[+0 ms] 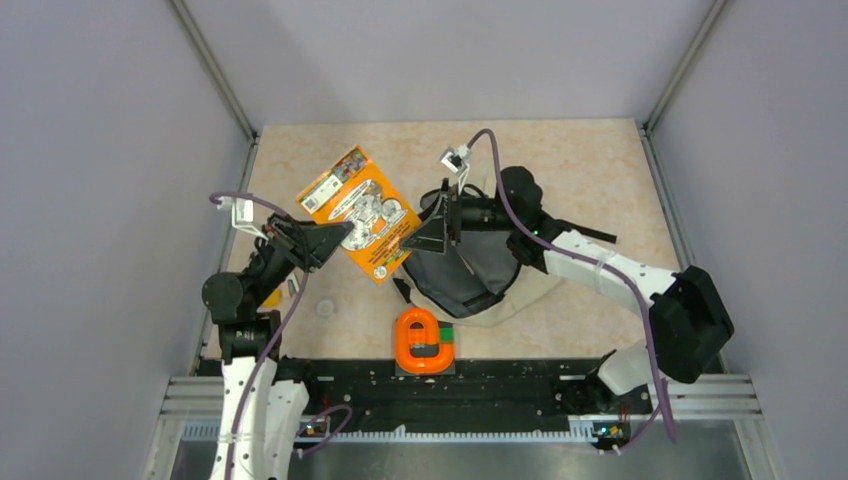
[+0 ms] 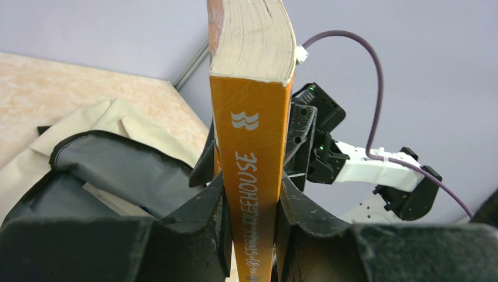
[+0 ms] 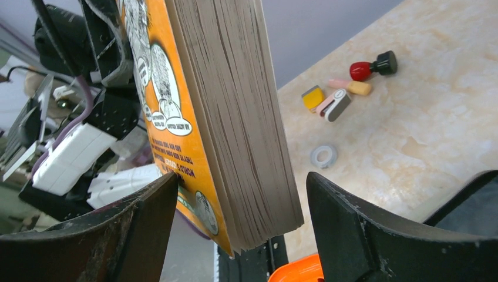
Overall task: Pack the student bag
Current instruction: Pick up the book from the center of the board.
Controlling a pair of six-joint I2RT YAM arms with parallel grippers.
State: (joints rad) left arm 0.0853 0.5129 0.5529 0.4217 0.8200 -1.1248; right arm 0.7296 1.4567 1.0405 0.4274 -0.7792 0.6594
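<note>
An orange paperback book [image 1: 355, 210] hangs in the air left of the student bag [image 1: 480, 275], a beige backpack lying open with its dark grey lining showing. My left gripper [image 1: 322, 242] is shut on the book's spine [image 2: 252, 147]; its jaws clamp both covers [image 2: 251, 217]. My right gripper [image 1: 432, 228] is open, one finger on each side of the book's far page edge [image 3: 235, 117]. The gripper [image 3: 241, 185] has its left finger at the cover and a gap between the pages and its right finger. The bag shows in the left wrist view [image 2: 111, 164].
An orange U-shaped object [image 1: 424, 342] lies at the near edge in front of the bag. Small items lie on the left of the table: a red stamp [image 3: 370, 66], a yellow block [image 3: 313, 97], a pink piece [image 3: 352, 87] and a white ring [image 3: 323, 156].
</note>
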